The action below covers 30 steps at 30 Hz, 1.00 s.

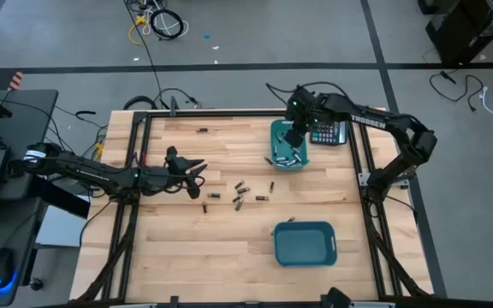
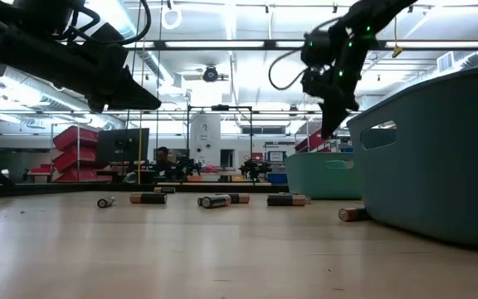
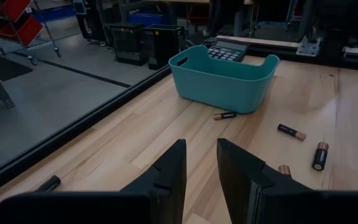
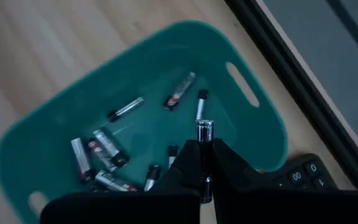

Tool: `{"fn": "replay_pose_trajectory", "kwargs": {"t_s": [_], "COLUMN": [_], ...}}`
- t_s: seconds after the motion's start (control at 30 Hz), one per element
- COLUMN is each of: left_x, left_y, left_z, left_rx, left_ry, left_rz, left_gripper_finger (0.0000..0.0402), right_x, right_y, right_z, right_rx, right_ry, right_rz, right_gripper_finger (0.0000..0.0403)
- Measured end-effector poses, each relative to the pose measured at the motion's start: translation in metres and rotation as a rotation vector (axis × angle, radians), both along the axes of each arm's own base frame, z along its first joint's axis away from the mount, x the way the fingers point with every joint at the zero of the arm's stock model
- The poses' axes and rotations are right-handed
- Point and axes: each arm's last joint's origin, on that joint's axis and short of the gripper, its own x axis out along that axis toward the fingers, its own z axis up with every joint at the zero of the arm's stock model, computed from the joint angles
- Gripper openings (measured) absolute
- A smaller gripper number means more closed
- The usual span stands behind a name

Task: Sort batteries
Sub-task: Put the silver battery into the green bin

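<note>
The right gripper was pinched tight on a single silvery battery, its cap sticking out past the fingertips, directly above the far teal bin. The right wrist view showed that grip and the bin's contents: several loose batteries lay scattered on its floor. The high view placed this bin near the table's far edge, with the black calculator just beside it.

The left gripper hovered over the wooden table with its fingers a narrow gap apart and nothing between them. Its wrist view showed a few batteries on the wood near the bin, and one stray by the table's edge. From above, a small cluster of batteries lay mid-table, right of the left gripper, and a second teal bin sat well apart at the near side. The low view showed cells lying on their sides in a row.
</note>
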Motion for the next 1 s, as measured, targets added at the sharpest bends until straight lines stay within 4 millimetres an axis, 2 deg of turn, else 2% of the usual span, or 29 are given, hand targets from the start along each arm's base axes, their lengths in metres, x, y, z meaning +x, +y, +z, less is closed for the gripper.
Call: {"fn": "replay_pose_trajectory", "kwargs": {"t_s": [0.17,0.33,0.67,1.0], "left_x": [0.0,0.0,0.0,0.0], "left_y": [0.0,0.0,0.0,0.0], "left_z": [0.0,-0.001,-0.001,-0.001], "left_rx": [0.001,0.001,0.001,-0.001], "left_ry": [0.004,0.007,0.006,0.005], "left_rz": [0.0,0.0,0.0,0.0], "left_gripper_finger": [0.0092,0.0092,0.0092,0.0092], "right_x": [0.001,0.002,0.003,0.002], "right_y": [-0.013,-0.017,-0.02,-0.02], "right_z": [-0.023,-0.039,-0.037,-0.038], "right_rx": [0.046,0.044,-0.038,-0.044], "right_ry": [0.028,0.076,0.095,0.105], "right_rz": [-0.06,-0.073,-0.08,-0.088], "right_gripper_finger": [0.0006,0.0007,0.001,0.0056]}}
